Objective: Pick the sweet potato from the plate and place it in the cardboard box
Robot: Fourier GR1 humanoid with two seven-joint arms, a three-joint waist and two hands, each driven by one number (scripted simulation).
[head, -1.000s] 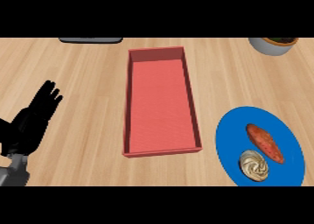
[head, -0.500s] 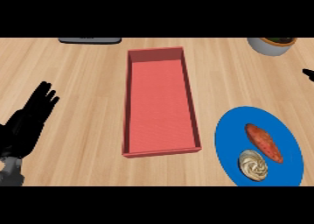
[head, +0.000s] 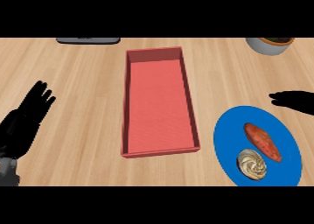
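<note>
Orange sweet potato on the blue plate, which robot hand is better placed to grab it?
Right robot hand: it hovers just above the blue round plate holding the orange sweet potato. The left robot hand sits to the left of the red box.

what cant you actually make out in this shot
- Right hand, head view: only dark fingers show; the right edge cuts off the palm, so its pose is unclear.
- Potted item: cut by the top band.
- Grey object: mostly cut off at top, unidentifiable.
- Blue plate: its lower rim is cut off.
</note>
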